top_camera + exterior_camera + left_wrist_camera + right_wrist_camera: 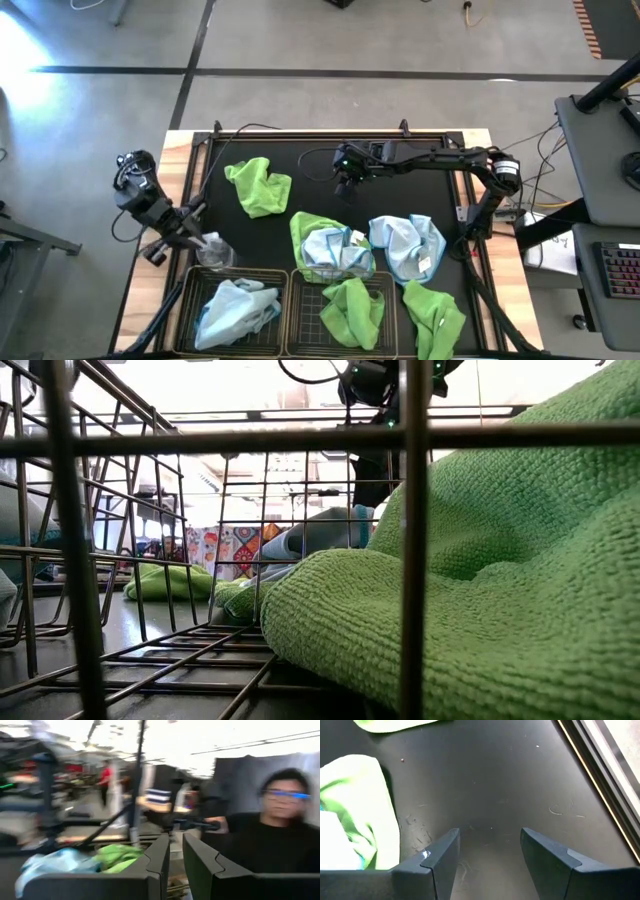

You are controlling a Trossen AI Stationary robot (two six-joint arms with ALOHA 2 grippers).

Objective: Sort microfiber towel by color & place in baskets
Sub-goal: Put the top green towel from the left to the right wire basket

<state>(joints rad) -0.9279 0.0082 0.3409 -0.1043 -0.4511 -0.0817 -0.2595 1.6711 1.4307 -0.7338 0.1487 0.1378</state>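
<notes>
Towels (330, 250) crowd baskets' (290, 275) rims; right gripper (487, 852) — jaws apart — over bare mat (510, 785).

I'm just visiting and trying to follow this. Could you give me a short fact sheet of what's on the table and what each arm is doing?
Left basket: holds one pale blue towel
Right basket: holds one green towel
Loose on black mat: green towel at back; mixed green and blue pile; blue towel; green towel at front right
Left gripper: nearly closed, empty, beside the left basket
Right gripper: open, empty, over bare mat
</notes>
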